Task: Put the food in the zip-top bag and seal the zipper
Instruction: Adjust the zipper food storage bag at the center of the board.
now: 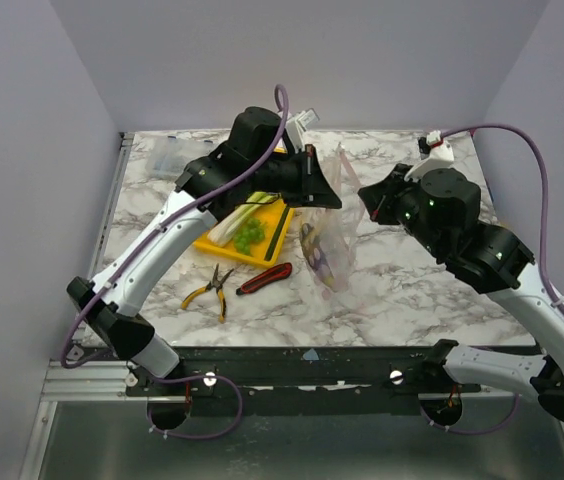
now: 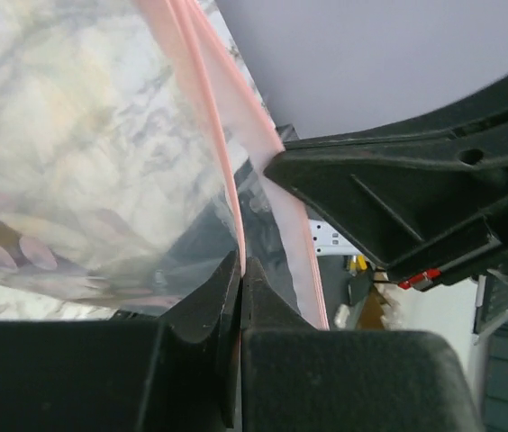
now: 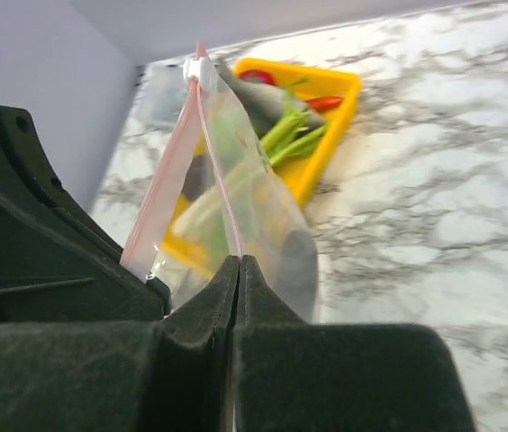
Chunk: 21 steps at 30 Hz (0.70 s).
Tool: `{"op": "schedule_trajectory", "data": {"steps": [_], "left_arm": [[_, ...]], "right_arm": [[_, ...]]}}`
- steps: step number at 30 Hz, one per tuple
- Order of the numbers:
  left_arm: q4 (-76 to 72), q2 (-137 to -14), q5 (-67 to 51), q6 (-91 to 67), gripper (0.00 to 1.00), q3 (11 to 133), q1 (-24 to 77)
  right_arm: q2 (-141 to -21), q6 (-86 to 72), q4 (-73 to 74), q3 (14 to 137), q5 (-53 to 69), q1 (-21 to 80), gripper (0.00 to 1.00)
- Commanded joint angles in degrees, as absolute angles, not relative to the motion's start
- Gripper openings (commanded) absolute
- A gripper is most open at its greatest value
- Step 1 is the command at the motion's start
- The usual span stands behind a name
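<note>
Pink zipper (image 3: pixel 164 175) runs lengthwise away from right pincer (image 3: pixel 238 263)

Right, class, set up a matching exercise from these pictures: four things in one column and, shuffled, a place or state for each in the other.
Things:
1. zip-top bag
2. pliers
3. grapes
4. utility knife

Place or state:
A. lying in the yellow tray
B. held up, pinched by the left gripper and the right gripper
C. on the table, yellow handles
D. on the table, red and black

Pairs: 1-B, 2-C, 3-A, 4-D
</note>
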<state>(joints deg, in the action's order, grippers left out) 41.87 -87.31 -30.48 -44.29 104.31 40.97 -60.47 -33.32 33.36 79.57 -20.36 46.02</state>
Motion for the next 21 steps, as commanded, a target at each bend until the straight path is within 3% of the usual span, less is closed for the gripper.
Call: {"op": "schedule_trajectory", "data": {"steps": [1,8,14,17,21], "left_arm": [[37.9,-93.5,-36.7,-49.3,0.0,104.8,41.4],[40.2,-101.0,-37.7,-51.4,0.0,122.3,44.8],[32.2,-100.6,-36.3,-54.0,0.0,103.2,43.1],[41.5,-105.2,-35.4,-49.2,0.0,105.9,41.1],[40.4,-104.1,-37.8,-49.4,0.0,110.3,41.1]], "right_arm": [[-58.4,-27.3,41.0,77.6,-30.7,45.7,0.0],[-57.9,-27.6,44.0,78.1,-30.0,45.7,0.0],[-58.2,-27.8,43.6,73.3,-31.1,45.7,0.01],[-59.8,-28.8,44.0,68.4,-32.8,45.7,0.0],[-59.8,-28.6,43.1,69.7,-32.1,45.8,0.0]]}}
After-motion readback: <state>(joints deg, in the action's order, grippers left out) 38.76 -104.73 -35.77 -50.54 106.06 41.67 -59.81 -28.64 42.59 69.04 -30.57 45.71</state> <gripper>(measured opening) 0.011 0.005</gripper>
